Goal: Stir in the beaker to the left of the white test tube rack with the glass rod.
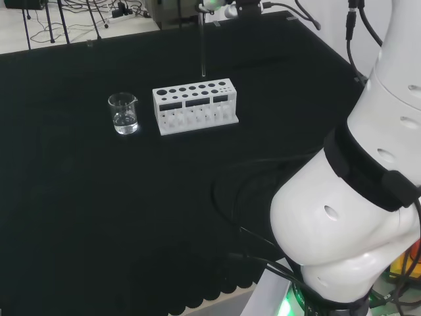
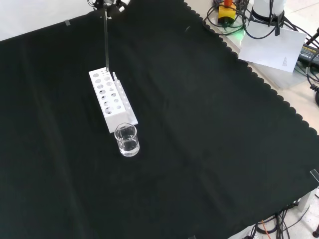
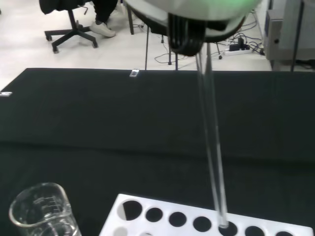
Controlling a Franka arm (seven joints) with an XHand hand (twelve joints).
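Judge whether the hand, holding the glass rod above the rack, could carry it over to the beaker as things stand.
Probably yes. The hand holds the glass rod above the white test tube rack; the beaker stands apart beside it, mouth open, with bare cloth around.

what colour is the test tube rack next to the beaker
White, with dark round holes along its top; the test tube rack shows best in the head view.

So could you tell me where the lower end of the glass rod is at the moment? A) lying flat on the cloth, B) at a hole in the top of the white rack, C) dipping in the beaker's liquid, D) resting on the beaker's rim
B: the glass rod hangs upright with its tip at a hole in the white rack; the beaker stands apart, beside the rack.
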